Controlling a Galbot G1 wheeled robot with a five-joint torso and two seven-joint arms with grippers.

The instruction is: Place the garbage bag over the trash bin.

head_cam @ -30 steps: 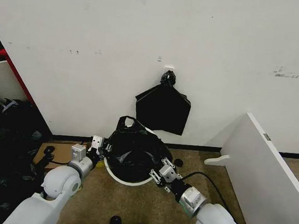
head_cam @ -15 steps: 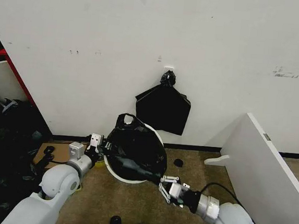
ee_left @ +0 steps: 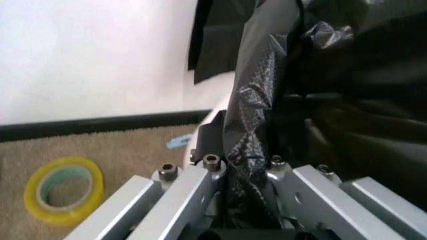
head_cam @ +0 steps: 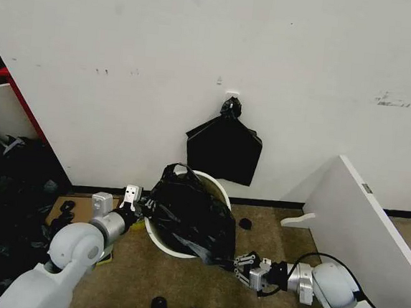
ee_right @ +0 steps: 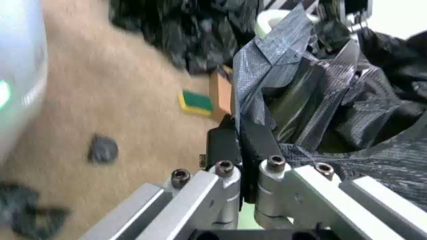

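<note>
We had the bag [head_cam: 189, 212] draped over the bin [head_cam: 219, 186], which stood on the carpet vs. the wall; bag covered most of the mouth, but the far rim showed bare white. L gripper [head_cam: 131, 194] sat at the bin's left edge w/ jaws pinched on a fold of bag film, clear in the left wrist view [ee_left: 250, 150]. R gripper [head_cam: 243, 263] was low, in front and to the right of the bin, jaws clamped on the bag's near hem [ee_right: 267, 100], film pulled taut toward it.

In our judgement the step was stretching the hem down round the rim. To do it well: keep both pinches firm, pull apart evenly so the thin film didn't tear, bring the R side down outside the rim, not into the bin. Risk: the light bin tipping or sliding under a lopsided pull. The far rim wanted covering too.
</note>
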